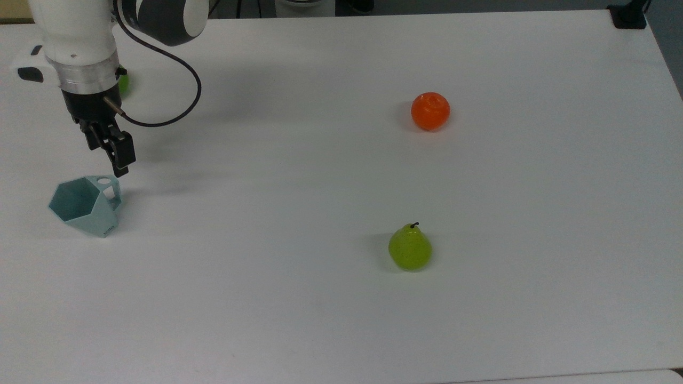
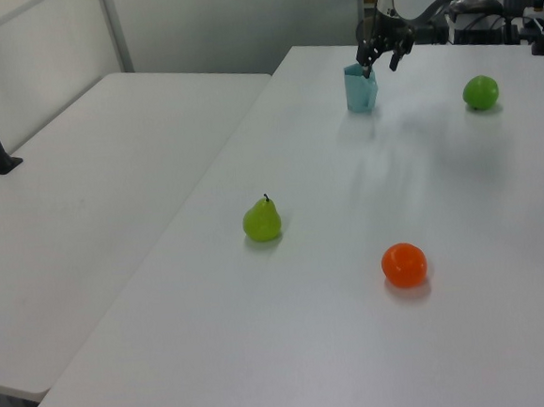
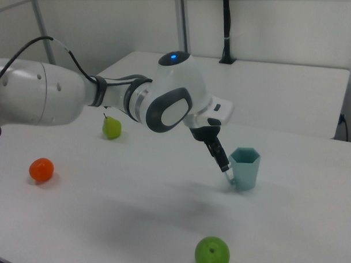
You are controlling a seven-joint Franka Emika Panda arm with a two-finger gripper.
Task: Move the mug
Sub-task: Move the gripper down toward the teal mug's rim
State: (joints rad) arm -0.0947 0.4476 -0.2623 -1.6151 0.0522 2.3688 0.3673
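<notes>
The mug point(image 1: 85, 205) is pale blue-green with a hexagonal rim. It stands upright near the top view's left edge, with its small handle point(image 1: 109, 184) toward the upper right. My gripper point(image 1: 109, 157) hangs just beyond the handle, open and holding nothing, and one fingertip point(image 1: 121, 170) is right over the handle. In the left view the mug point(image 2: 360, 89) sits at the far end of the table with the gripper point(image 2: 379, 60) spread above it. In the right view the gripper point(image 3: 222, 162) comes down at the mug's point(image 3: 245, 168) left side.
A green apple point(image 3: 212, 253) lies near the mug, and in the top view the arm covers most of the apple point(image 1: 123, 81). An orange point(image 1: 430, 111) and a green pear point(image 1: 410, 249) lie on the white table point(image 1: 320, 320) further right. A black clamp point(image 1: 629, 16) sits at the far right corner.
</notes>
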